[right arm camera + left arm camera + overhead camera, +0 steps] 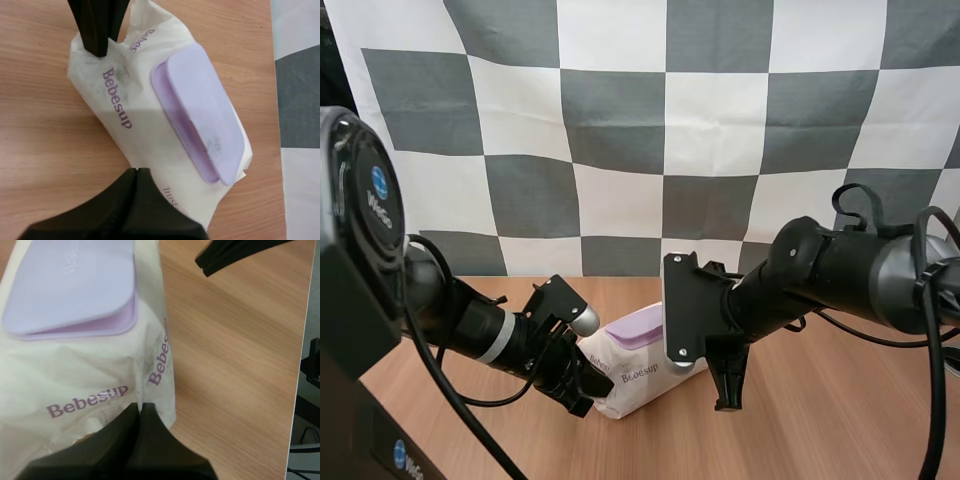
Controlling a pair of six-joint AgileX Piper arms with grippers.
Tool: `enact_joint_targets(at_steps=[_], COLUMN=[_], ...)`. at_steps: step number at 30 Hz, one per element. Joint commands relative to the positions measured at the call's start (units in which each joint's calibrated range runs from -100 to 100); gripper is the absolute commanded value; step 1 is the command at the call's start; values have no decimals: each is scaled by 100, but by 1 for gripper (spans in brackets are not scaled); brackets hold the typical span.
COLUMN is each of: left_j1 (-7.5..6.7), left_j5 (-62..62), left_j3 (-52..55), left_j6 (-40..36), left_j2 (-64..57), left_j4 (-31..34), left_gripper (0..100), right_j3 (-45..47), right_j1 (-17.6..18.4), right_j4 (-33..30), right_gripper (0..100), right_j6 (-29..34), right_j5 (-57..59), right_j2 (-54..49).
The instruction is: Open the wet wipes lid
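A white Bebesup wet wipes pack (632,385) lies on the wooden table (820,420), and its lilac lid (642,328) is slightly ajar, raised off its frame along one edge. My left gripper (581,404) is shut, its tips pressing on the pack's near end beside the printed name (87,402). From the left wrist, the wedge of fingers (140,409) rests on the pack's wrapper (75,375) below the lid (70,285). My right gripper (728,398) is shut and empty, pointing down just right of the pack. Its tips (137,171) hover by the pack's side edge (165,165), close to the lid (202,110).
Bare wood lies to the right of the pack (45,150) and in front of it. The table's far edge meets the backdrop close behind the pack. My two arms reach in from either side.
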Motion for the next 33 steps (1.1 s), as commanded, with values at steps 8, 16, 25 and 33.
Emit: enact_joint_targets(at_steps=[8, 16, 25, 33], left_j1=[-2, -2, -2, -2], left_j5=[20, 39, 39, 38], left_j3=[2, 2, 2, 2], left_j6=[5, 5, 5, 60], left_j2=[2, 2, 2, 2], left_j4=[1, 1, 1, -42], left_gripper=[0, 0, 0, 0], right_j3=[-5, -360, -360, -360], right_j1=[3, 3, 3, 3], right_j4=[230, 669, 783, 925], right_gripper=[0, 0, 0, 0], right_j6=[-27, -27, -27, -27], right_j5=[-836, -852, -852, -708], right_j2=[463, 463, 642, 642])
